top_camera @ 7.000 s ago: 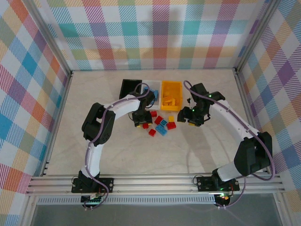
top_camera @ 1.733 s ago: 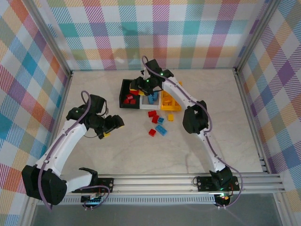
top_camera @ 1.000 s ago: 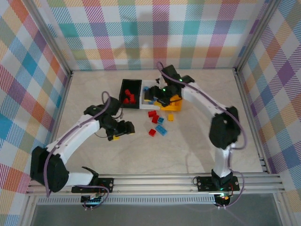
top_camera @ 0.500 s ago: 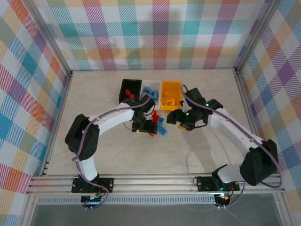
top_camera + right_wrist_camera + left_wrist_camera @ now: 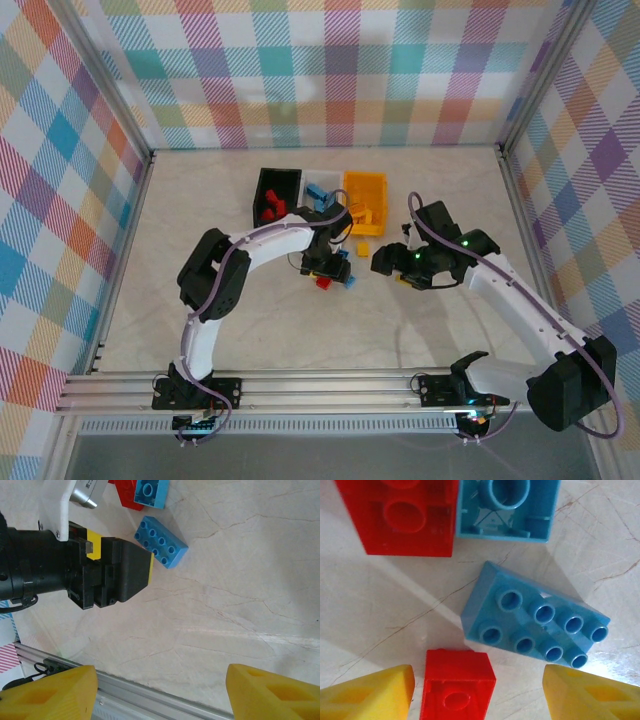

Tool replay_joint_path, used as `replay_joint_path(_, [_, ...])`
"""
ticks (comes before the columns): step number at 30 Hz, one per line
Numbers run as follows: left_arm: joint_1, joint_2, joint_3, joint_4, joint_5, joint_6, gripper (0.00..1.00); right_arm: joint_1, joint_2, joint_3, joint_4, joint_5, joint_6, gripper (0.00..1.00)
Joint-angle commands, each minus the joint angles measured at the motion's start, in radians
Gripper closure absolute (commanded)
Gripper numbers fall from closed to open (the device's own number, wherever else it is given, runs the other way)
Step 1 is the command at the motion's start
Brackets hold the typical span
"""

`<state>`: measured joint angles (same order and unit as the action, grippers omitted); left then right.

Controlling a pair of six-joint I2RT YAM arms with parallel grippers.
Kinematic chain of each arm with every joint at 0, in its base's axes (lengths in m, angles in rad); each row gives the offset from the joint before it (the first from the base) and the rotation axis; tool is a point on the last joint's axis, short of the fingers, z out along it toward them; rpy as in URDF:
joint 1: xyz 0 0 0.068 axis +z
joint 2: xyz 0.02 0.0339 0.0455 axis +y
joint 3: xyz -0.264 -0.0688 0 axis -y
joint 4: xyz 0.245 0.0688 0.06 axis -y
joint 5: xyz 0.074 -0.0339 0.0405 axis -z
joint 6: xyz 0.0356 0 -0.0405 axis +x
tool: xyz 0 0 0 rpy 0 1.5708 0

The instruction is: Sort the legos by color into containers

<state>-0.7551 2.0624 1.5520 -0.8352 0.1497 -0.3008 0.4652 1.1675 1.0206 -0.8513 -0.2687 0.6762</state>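
One red lego [image 5: 457, 690] sits between left claw's [image 5: 478, 680] parted fingers | right claw [image 5: 161, 672] parted too

Setting: a robotics lab test cell.
Walls: plaid-printed panels [image 5: 330, 70] enclosed the table on three sides, framed by aluminium posts [image 5: 110, 82].
Surface: a marble-patterned tabletop [image 5: 300, 330].
Mounting: an extruded aluminium rail [image 5: 330, 385] carried the left arm base [image 5: 185, 385] and the right arm base [image 5: 450, 385], both cabled.

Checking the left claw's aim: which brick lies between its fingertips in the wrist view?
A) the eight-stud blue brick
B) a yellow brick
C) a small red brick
C: the small red brick sits between the yellow fingertips of the left claw; the eight-stud blue brick lies beyond them.
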Motion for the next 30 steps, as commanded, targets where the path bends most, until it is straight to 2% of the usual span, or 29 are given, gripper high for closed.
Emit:
replay_joint_path(1, [-0.009,0.019,0.025,-0.028,-0.027,0.010,0.32,-0.010,-0.020,-0.013,-0.023,0.002,0.003,0.31])
replay_joint_path(13, [-0.012,-0.015,-0.072,-0.004,-0.055,-0.014,0.40,-0.017,0.025,-0.020,0.020,-0.034,-0.009,0.31])
replay_joint_path(21, [-0.012,0.008,-0.071,0.008,-0.064,-0.026,0.47,-0.018,0.013,-0.042,0.024,-0.045,-0.007,0.31])
replay_joint_path(28, [-0.012,0.000,-0.082,0.005,-0.066,-0.037,0.63,-0.017,-0.023,-0.095,0.046,-0.058,0.016,0.31])
replay_joint_path(30, [-0.012,-0.011,-0.094,0.004,-0.067,-0.043,0.64,-0.017,-0.026,-0.099,0.047,-0.062,0.018,0.31])
